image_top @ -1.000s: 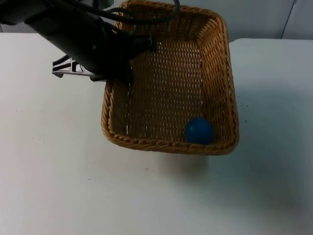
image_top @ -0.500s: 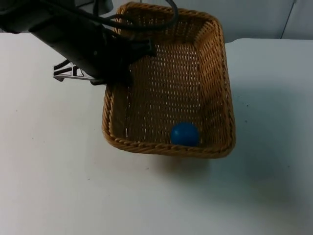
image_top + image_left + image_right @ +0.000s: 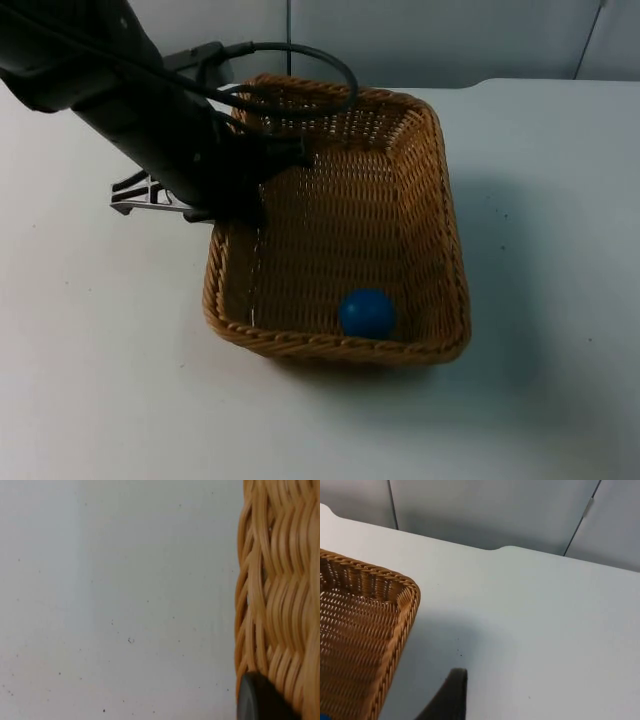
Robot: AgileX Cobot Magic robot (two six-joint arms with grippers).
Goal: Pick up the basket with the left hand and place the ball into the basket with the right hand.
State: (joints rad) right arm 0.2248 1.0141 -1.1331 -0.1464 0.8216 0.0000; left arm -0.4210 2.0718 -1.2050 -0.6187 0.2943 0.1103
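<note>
The left gripper (image 3: 262, 175) is clamped on the left rim of the basket (image 3: 435, 200), which looks set down on the table (image 3: 90, 330). The ball (image 3: 367, 313) lies inside by the near wall; a tilt may roll it, or the rim may slip. For the right gripper (image 3: 451, 692), waiting beside the basket, I cannot tell the fingers.

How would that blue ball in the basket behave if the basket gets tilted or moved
The blue ball is round and smooth, so it would probably roll freely. It lies loose against the wicker basket's near wall, which should stop it escaping. The left pincer grips the basket's rim, so any tilt there likely shifts the ball.
</note>
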